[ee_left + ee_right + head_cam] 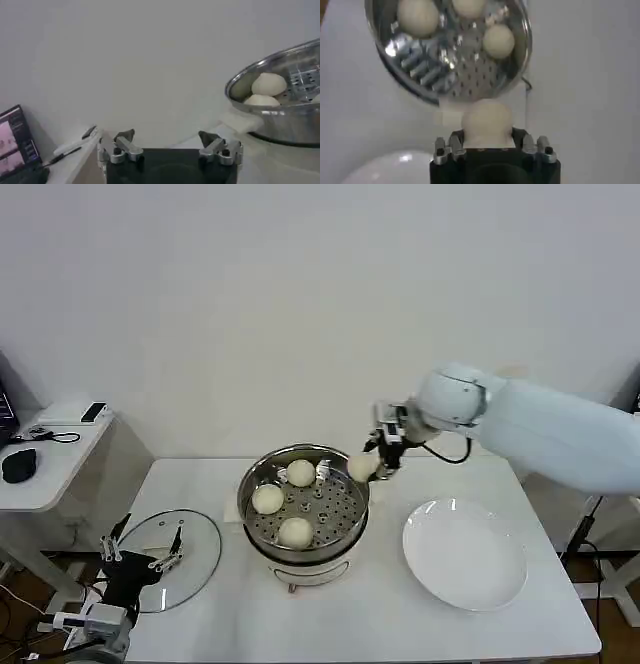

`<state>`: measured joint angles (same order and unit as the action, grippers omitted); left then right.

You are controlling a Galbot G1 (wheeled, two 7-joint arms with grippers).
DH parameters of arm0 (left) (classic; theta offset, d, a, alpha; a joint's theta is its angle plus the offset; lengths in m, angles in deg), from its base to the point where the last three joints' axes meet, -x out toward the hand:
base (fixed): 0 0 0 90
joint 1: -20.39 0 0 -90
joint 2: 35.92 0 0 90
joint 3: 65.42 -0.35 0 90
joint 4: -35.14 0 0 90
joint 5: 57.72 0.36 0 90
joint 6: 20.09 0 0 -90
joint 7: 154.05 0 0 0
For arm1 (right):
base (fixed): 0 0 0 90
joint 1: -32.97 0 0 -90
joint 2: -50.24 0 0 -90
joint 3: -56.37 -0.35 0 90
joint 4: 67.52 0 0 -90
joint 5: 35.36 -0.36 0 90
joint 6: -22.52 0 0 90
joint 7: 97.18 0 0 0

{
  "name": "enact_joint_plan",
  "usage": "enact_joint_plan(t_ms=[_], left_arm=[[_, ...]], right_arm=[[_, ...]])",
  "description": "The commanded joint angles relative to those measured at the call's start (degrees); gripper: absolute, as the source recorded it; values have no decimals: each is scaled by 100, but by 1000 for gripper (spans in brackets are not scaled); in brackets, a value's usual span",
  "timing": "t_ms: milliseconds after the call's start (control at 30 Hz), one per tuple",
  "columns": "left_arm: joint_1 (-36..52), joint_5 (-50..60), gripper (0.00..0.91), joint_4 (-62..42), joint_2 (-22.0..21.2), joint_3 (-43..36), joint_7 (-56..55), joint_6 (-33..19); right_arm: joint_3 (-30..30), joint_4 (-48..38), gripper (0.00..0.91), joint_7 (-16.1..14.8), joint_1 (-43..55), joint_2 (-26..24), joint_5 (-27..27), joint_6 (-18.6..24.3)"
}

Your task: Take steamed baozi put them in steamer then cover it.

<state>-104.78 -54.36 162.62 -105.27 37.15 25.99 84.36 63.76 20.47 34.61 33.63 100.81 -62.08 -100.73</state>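
Three baozi (283, 501) sit in the steamer (304, 540). The right gripper (383, 456) clamps the fourth (361, 468) at its two o'clock rim. The left gripper (140, 550) hangs wide open.

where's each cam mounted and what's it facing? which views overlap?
Head: on the robot's head, looking down at the table; steamer, plate, glass lid, both arms.
Left wrist: low by the table edge, facing the wall; open left gripper in the foreground.
Right wrist: above the steamer's rim, looking down; right gripper shut on the fourth baozi.
Shared: all three show the steamer; only head and right wrist show all three baozi in it.
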Motion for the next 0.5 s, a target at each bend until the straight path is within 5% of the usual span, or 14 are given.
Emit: enact_joint_plan(t_ms=[33,500], left_arm=[[-12,-18,907,-33,0,29,0,-13],[-1,-46,907,-117,1,60,-3,-26]], right_arm=[[394,-247,645,736,97,1149,-1059,-778],[370,-711,645,596,-554,1319,-578,-835]])
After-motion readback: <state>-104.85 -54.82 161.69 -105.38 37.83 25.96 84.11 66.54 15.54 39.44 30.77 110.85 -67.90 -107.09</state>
